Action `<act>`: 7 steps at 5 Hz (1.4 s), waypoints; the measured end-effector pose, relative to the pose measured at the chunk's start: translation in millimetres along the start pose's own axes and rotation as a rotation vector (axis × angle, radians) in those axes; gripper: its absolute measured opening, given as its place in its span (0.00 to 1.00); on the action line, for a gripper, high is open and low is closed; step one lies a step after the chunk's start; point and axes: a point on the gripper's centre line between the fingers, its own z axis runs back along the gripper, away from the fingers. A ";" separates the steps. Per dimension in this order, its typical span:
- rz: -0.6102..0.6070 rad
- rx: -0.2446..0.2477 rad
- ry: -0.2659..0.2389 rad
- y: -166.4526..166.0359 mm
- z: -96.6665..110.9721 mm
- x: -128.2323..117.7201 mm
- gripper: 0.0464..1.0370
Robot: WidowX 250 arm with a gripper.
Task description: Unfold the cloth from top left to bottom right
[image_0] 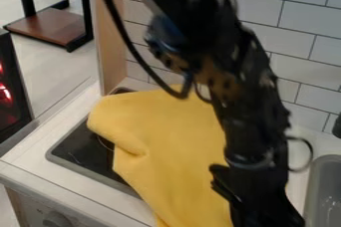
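Observation:
The gripper point(256, 193) hangs low at the bottom right of the view, over the right edge of the yellow cloth point(176, 144). Whether it holds any of the cloth cannot be told. The cloth lies across the black stove top point(81, 147) and down over the counter toward the bottom edge. A fold creases its left side, and its upper left corner is rounded over. The arm hides part of the cloth's right side.
A grey sink point(322, 202) is at the right edge. White tiled wall point(303, 19) rises behind the counter, with a wooden panel point(110, 37) at the back left. The counter's front edge runs along the lower left, above a knob point(56, 219).

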 end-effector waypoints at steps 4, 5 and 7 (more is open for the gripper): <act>0.049 0.021 -0.006 2.3 -0.1 -0.3 0.75; 0.043 0.004 -0.005 0.4 8.1 -1.3 0.97; 0.041 0.007 -0.061 0.1 37.9 0.9 0.96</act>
